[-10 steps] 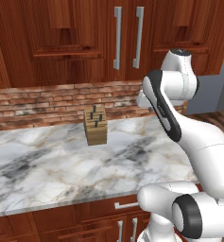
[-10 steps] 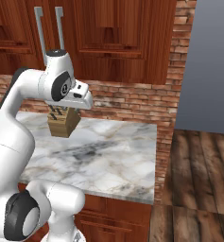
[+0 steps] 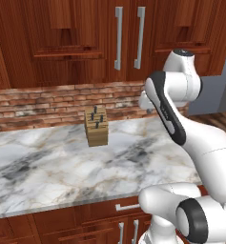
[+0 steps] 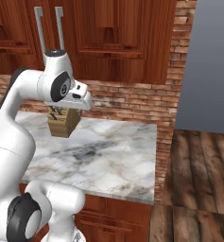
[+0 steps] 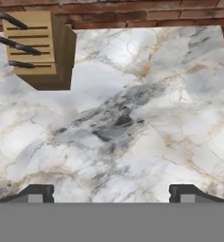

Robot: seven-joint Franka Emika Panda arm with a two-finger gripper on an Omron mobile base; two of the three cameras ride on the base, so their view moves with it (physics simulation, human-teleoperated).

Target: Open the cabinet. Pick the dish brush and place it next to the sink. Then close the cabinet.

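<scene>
Cabinet [image 3: 128,38]: hanging on the wall above the brick backsplash [image 3: 47,102]; both doors are sitting closed, the two long silver bar handles [image 3: 118,38] running upright side by side at the centre seam. In the right base view the same handles [image 4: 39,30] are showing at upper left, above the arm.
Gripper [image 5: 111,194]: jaws are standing wide apart, nothing between them; the two dark fingertips [image 5: 35,193] are rising at the bottom of the hand view, pointing down over bare marble.
Arm: rising from the base and bending over the countertop [image 3: 47,167], its hand hanging above the counter's right part, well below the cabinet handles.
Knife block [image 3: 96,126]: wooden, standing on the marble near the backsplash, several dark knife handles sticking out of its slots; in the hand view it [image 5: 40,49] is sitting at upper left, apart from the fingertips.
Lower cabinets [image 3: 126,224]: short silver handles showing under the counter edge.
Dish brush: cannot tell where it is lying.
</scene>
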